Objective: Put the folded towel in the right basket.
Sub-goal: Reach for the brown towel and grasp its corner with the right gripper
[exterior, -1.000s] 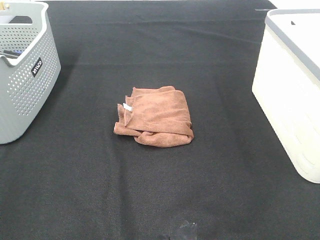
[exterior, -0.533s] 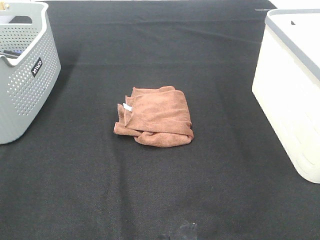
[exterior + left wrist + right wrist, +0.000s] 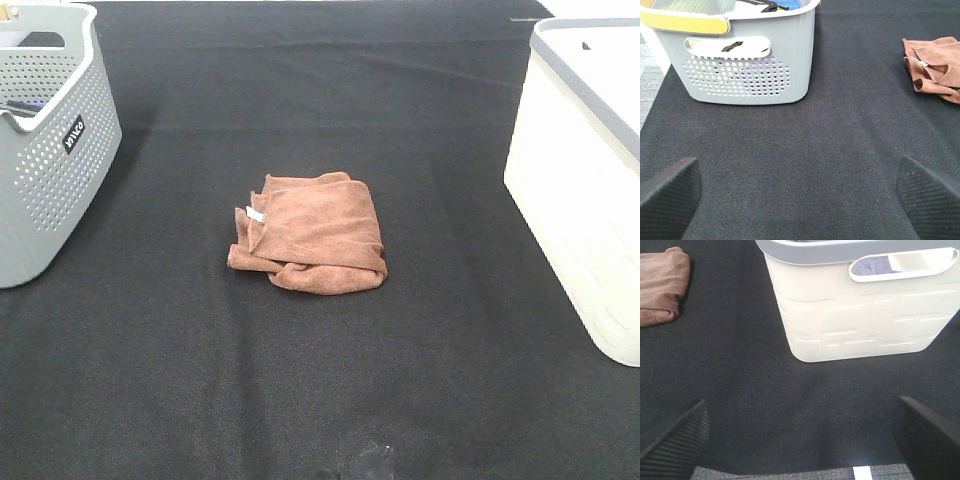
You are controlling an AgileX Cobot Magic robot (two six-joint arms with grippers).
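Observation:
A folded brown towel (image 3: 312, 235) lies in the middle of the black table. It also shows in the left wrist view (image 3: 935, 67) and in the right wrist view (image 3: 661, 285). The right basket (image 3: 585, 180) is cream with a grey rim and stands at the table's right edge; the right wrist view (image 3: 860, 305) shows it close ahead. My left gripper (image 3: 800, 195) is open and empty, well short of the towel. My right gripper (image 3: 800, 437) is open and empty in front of the cream basket. Neither arm shows in the exterior view.
A grey perforated basket (image 3: 45, 140) with items inside stands at the table's left edge; it also shows in the left wrist view (image 3: 740, 55). The black tablecloth (image 3: 320, 380) covers the table. The table's near edge shows in the right wrist view (image 3: 790, 474).

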